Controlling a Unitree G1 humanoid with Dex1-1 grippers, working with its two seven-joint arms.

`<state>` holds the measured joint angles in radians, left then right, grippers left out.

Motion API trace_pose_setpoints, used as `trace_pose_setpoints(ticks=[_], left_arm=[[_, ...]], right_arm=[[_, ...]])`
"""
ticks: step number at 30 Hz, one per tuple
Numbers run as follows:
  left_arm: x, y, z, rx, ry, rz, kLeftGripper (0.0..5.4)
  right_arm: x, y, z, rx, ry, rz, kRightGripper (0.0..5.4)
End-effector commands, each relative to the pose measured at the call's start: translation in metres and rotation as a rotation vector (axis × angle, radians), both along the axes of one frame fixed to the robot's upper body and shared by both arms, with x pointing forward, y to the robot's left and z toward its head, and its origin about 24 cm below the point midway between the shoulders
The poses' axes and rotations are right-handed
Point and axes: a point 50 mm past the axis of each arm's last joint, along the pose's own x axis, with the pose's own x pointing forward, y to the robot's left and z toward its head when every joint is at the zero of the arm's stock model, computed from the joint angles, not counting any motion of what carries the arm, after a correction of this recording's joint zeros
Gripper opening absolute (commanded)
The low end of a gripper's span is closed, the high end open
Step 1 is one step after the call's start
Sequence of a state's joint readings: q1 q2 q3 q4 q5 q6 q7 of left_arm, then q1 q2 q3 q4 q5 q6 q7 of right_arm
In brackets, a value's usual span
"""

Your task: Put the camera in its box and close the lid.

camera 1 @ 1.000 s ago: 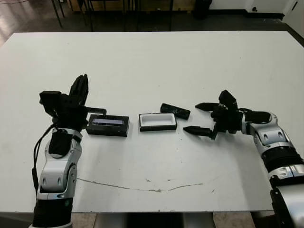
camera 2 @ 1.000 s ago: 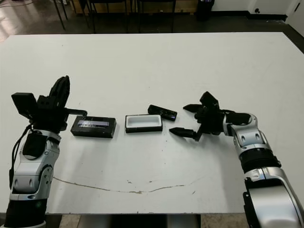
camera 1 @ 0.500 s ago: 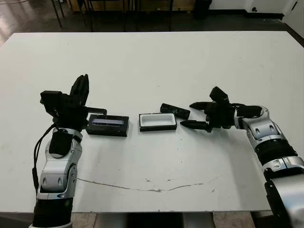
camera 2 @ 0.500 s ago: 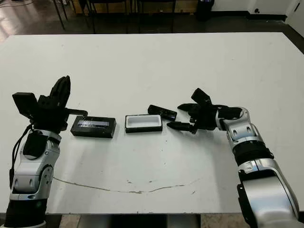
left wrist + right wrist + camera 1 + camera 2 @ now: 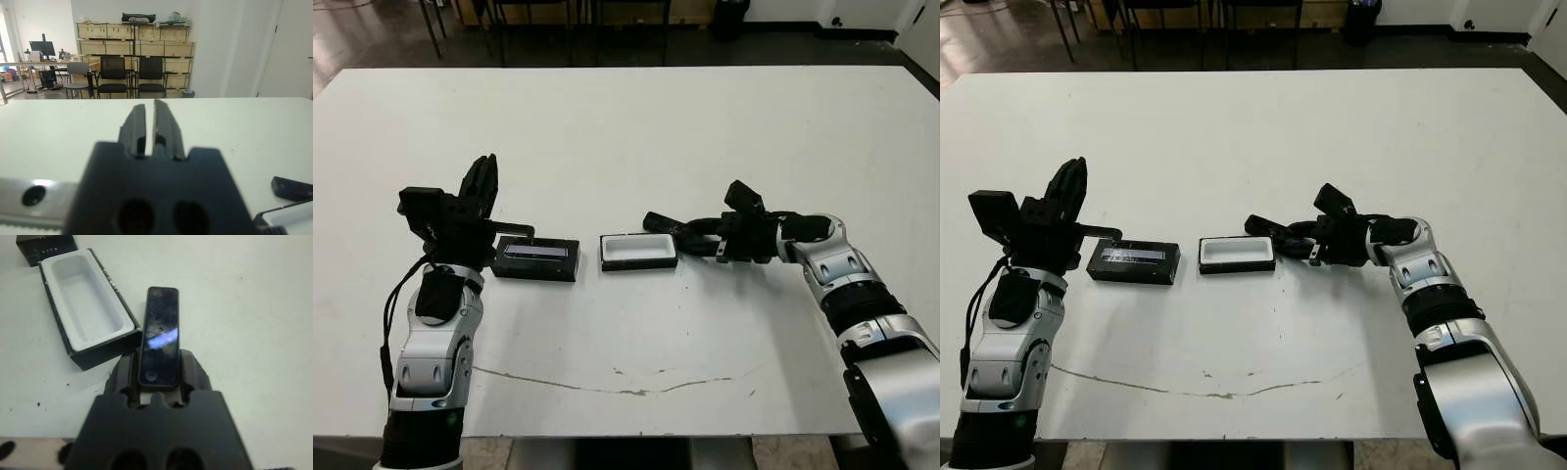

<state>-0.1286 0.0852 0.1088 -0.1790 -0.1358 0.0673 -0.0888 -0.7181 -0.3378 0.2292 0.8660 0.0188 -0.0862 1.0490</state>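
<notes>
Camera [image 5: 159, 335]: lying on the table just beside the box [image 5: 638, 251], its near end bracketed by the right gripper [image 5: 157, 374]; firm contact cannot be told.
Box: open, white lining empty.
Lid [image 5: 536, 259]: lying apart, to the left of the box.
Left gripper [image 5: 150, 128]: fingers nearly together, nothing held.
Progress: nothing is packed yet; insertion and closing are judged outstanding.

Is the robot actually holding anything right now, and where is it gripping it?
The right gripper has its two fingers on either side of one end of the camera, which lies beside the box. The left gripper holds nothing.
</notes>
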Motion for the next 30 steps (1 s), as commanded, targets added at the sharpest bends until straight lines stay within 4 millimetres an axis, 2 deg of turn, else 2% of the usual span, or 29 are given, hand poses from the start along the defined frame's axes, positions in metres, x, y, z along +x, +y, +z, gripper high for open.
trace_pose_setpoints(ticks=[1, 9, 15, 18, 21, 25, 30], left_arm=[[0.002, 0.002, -0.004, 0.007, 0.032, 0.009, 0.0], [0.003, 0.002, -0.004, 0.005, 0.025, 0.01, 0.0], [0.002, 0.004, -0.003, 0.0, 0.022, 0.009, 0.0], [0.001, 0.003, -0.004, -0.001, 0.024, 0.008, 0.0], [0.002, 0.002, -0.004, -0.001, 0.026, 0.005, 0.0], [0.001, 0.001, -0.004, 0.011, 0.024, 0.002, 0.0], [0.0, 0.002, -0.005, 0.007, 0.019, 0.008, 0.0]], right_arm=[[-0.012, -0.006, -0.025, -0.041, 0.072, -0.015, 0.3], [-0.007, -0.022, -0.014, -0.081, -0.008, -0.064, 0.19], [0.002, -0.05, 0.012, 0.018, -0.143, -0.211, 0.11], [0.008, -0.056, 0.027, 0.092, -0.176, -0.251, 0.1], [0.013, -0.055, 0.041, 0.17, -0.191, -0.252, 0.1], [0.016, -0.047, 0.059, 0.213, -0.198, -0.141, 0.1], [0.016, -0.021, 0.071, 0.187, -0.081, 0.082, 0.1]])
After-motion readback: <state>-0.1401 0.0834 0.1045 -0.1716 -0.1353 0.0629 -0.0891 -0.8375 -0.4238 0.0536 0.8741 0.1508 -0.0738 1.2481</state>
